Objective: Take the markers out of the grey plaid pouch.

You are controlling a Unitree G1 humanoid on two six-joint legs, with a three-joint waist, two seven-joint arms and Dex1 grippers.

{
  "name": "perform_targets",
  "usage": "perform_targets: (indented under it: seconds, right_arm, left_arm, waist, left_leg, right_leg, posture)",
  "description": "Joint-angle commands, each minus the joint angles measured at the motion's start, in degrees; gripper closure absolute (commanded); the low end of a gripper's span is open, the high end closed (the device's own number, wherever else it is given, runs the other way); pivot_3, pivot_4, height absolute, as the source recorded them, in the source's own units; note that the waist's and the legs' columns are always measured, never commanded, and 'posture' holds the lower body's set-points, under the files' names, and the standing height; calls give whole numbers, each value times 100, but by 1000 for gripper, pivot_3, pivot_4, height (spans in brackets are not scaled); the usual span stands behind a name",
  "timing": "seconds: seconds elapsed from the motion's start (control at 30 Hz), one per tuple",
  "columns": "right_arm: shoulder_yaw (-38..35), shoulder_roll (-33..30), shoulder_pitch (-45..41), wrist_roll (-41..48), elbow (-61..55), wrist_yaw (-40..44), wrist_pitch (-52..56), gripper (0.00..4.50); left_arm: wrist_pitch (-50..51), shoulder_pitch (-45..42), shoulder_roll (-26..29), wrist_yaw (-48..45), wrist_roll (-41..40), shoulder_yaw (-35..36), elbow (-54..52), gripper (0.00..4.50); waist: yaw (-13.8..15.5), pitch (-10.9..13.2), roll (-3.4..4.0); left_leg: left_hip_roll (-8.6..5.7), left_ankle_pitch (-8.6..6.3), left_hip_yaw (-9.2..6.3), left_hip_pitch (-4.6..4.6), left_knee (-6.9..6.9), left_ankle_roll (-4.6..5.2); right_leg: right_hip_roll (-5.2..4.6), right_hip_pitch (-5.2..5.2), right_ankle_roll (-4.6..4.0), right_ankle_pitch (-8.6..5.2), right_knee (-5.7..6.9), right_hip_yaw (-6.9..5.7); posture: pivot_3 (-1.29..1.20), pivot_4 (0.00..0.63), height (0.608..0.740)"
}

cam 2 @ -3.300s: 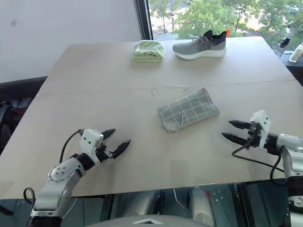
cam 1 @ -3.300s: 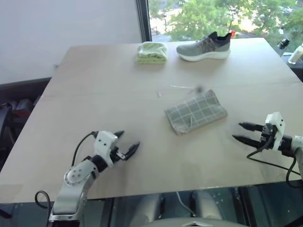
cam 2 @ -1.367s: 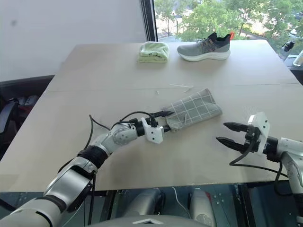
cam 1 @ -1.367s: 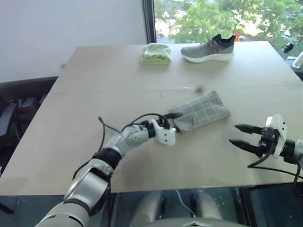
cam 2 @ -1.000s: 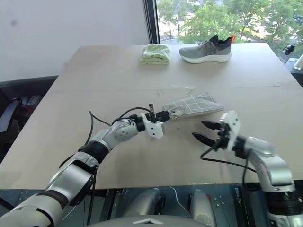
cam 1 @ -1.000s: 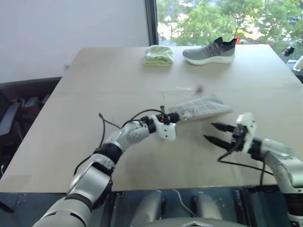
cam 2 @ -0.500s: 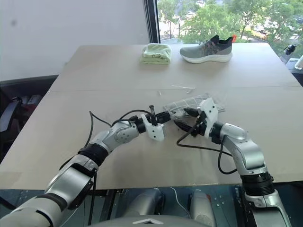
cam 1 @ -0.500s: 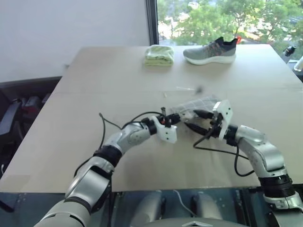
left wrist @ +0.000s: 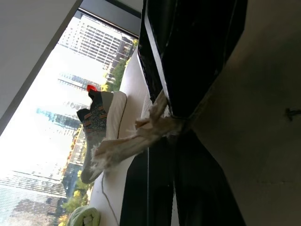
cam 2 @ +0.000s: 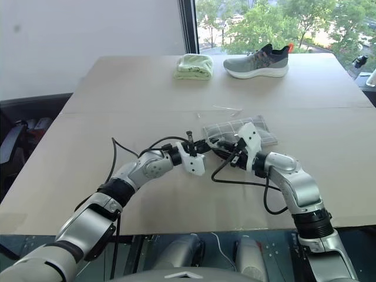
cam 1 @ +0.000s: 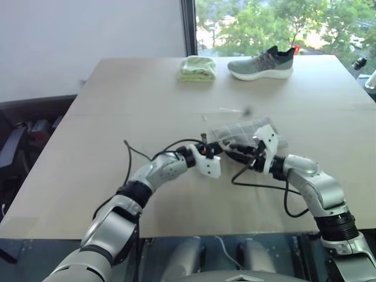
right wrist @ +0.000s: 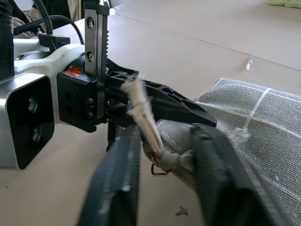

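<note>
Grey plaid pouch [cam 2: 239, 130]: mid-frame, long axis running right; left claw [cam 2: 209, 144] clamped on its near-left corner, right claw [cam 2: 225, 150] together on its frayed cord.

We cannot see inside the grey pouch [cam 2: 241, 130], so anything in it stays hidden. Its near end is covered by the two grippers where they meet (too small to make out from the head views). The pouch [right wrist: 254, 122] runs off the picture's side in the right wrist view. The right gripper's fingers [right wrist: 115, 188] look blurry up close.
</note>
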Motion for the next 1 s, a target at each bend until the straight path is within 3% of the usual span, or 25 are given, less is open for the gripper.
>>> perform_targets:
  seconds: [0.03, 0.37, 0.63, 1.0]
  right_arm:
    - [-173, 8, -80, 116, -151, -60, 28, 4307]
    - [-1013, 641, 29, 1207, -416, -785, 793, 4307]
    - [-2480, 1631, -43, 3200, -281, -2587, 2006, 4307]
    - [-4015, 1769, -483, 4574, 589, -4557, 1542, 4307]
  left_arm:
    - [137, 185, -101, -105, 187, -265, 189, 4500]
    - [178, 240, -106, -119, 166, -269, 174, 4500]
    - [249, 390, -132, -153, 101, -236, 52, 4500]
    - [678, 703, -90, -320, -469, 267, -634, 4500]
  waist:
    - [0, 0, 0]
    - [2, 0, 0]
    - [3, 1, 3]
    - [-35, 4, 8]
  left_leg:
    - [0, 0, -1, 1, 0, 0]
    - [0, 0, -6, 0, 0, 0]
    - [-1, -1, -8, -5, -11, 0]
    - [-1, 2, 5, -19, -57, -2]
  right_leg:
    - [0, 0, 0, 0, 1, -1]
    - [0, 0, 0, 0, 1, -2]
    - [-3, -6, -1, 0, -3, 1]
    - [-3, -49, -2, -1, -9, 17]
  posture:
    - [0, 150, 740]
    - [0, 150, 740]
    - [0, 150, 740]
    - [0, 150, 740]
